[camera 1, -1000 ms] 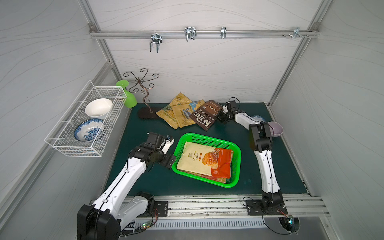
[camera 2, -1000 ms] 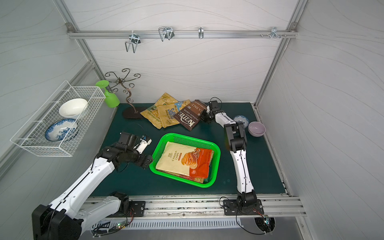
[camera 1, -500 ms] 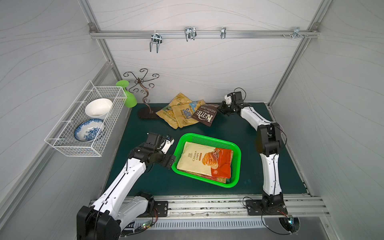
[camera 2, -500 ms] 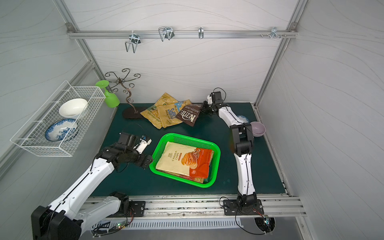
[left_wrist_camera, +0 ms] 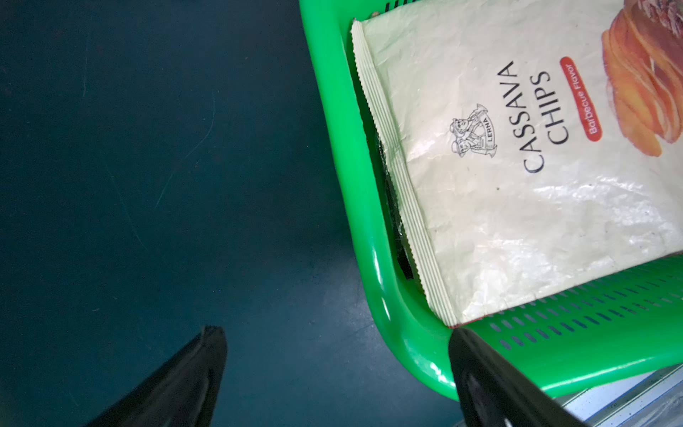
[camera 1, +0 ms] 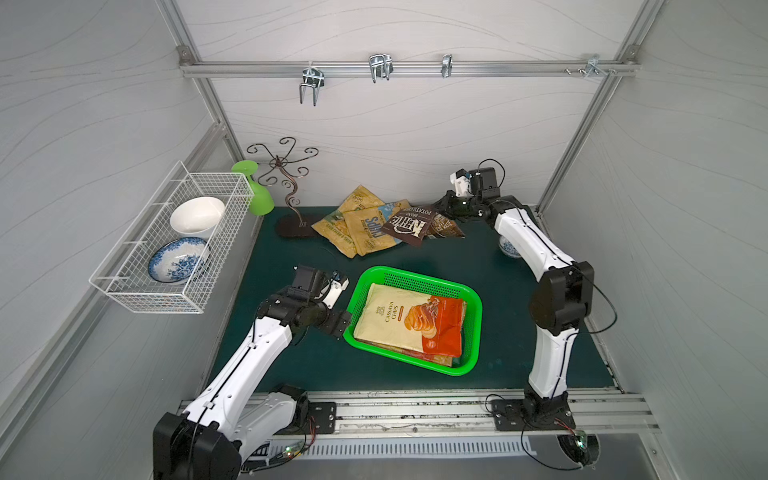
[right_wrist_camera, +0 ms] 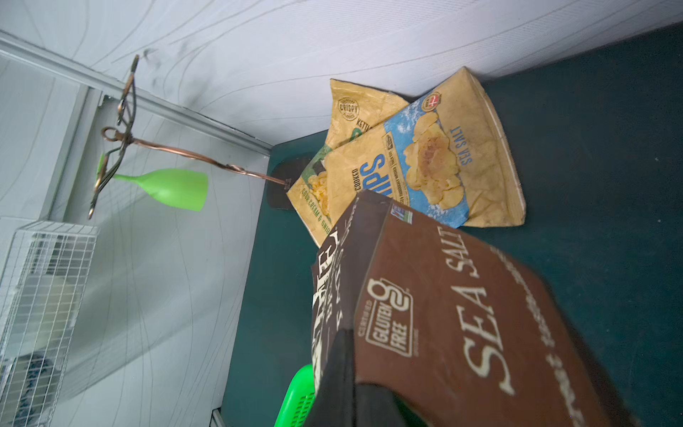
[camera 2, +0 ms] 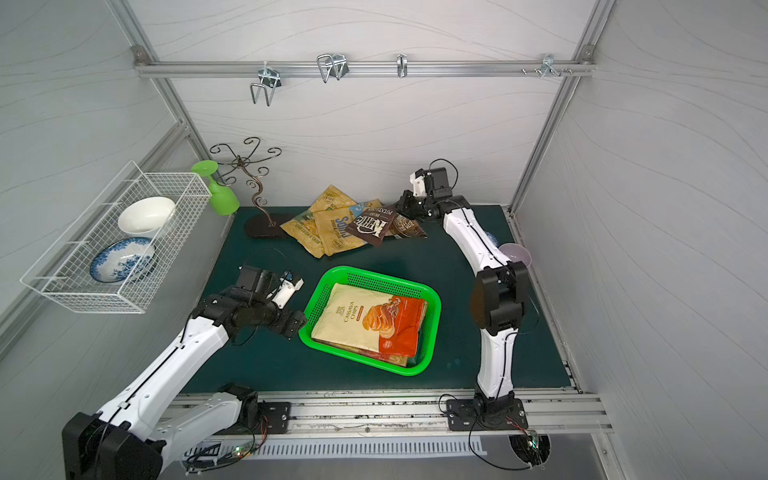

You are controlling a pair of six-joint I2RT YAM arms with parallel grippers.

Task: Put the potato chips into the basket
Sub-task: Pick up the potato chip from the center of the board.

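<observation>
Two tan bags (camera 1: 361,226) are seen in both top views on the desk (camera 1: 457,259) beyond the basket (camera 1: 415,280). Above them, a brown Kettle bag (camera 1: 409,226) is clenched at one edge by the right pincer (camera 1: 444,205). A cassava bag (camera 1: 395,316) lies uppermost inside the basket. The left pincer (camera 1: 341,325) is held released at the basket's corner.

In the left wrist view, that corner's rim is seen between spread jaws.

In the right wrist view, the Kettle bag appears raised clear of the desk.

Carrying is judged to be in hand. Next, the hanging edge must be cleared over the basket's far rim. Open desk is noted between pile and basket.
</observation>
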